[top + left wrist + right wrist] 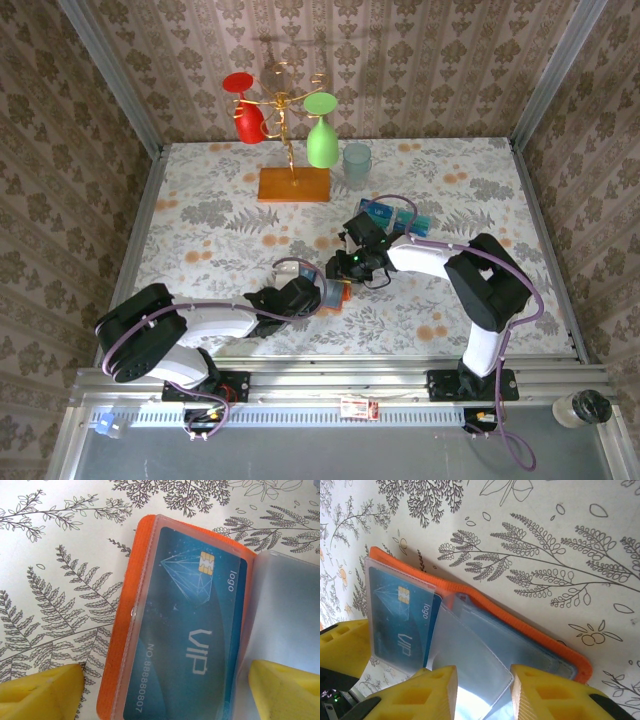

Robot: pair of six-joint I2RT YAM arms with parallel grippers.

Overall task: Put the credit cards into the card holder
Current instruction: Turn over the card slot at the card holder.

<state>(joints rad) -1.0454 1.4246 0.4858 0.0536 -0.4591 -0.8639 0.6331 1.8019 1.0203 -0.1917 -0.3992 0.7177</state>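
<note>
Item 1. Left gripper (165, 680): yellow fingers wide apart and holding nothing. One is on the bare worktop (200, 220) beside the holder's orange edge, the other over a clear leaf.

Item 2. Card holder (122, 630): orange, lying open and flat on the worktop just ahead of the arms, between both grippers. A blue card marked VIP (195, 630) sits inside its clear sleeve.

Item 3. Right gripper (485, 680): fingers stand with a gap, and a clear leaf (470, 665) of the holder lies in it. Whether they press on the leaf cannot be told.

Item 4. Credit cards (385, 212): blue and teal, loose on the worktop just beyond the right gripper, apart from the holder.

Item 5. Wooden stand (293, 185): near the far wall, carrying a red glass (245, 115) and a green glass (320, 135). A clear cup (357, 165) stands beside it.
</note>
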